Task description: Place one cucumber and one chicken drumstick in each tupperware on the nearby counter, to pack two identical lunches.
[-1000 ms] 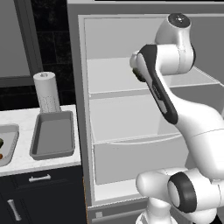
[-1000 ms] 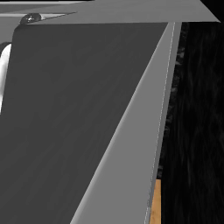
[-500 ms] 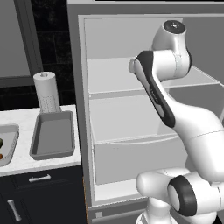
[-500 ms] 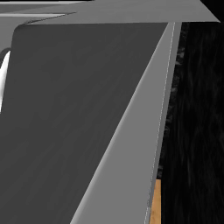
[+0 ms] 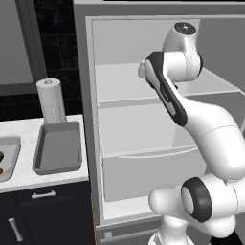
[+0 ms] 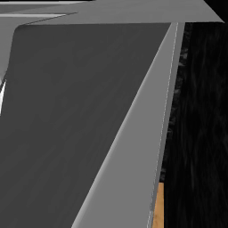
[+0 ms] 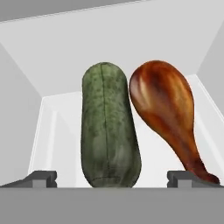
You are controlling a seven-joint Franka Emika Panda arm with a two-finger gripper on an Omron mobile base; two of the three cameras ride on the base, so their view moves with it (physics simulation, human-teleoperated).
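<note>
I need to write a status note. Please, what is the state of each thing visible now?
gripper: open, holding nothing.
cucumber: lying between the fingertips, not gripped.
chicken drumstick: lying beside the cucumber.
fridge: door open.
larger tupperware: empty, on the counter.

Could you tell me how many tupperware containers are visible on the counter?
2. The larger dark tray sits on the counter beside the fridge, in front of the paper towel roll. The lighter one is at the left edge, partly cut off.
</note>
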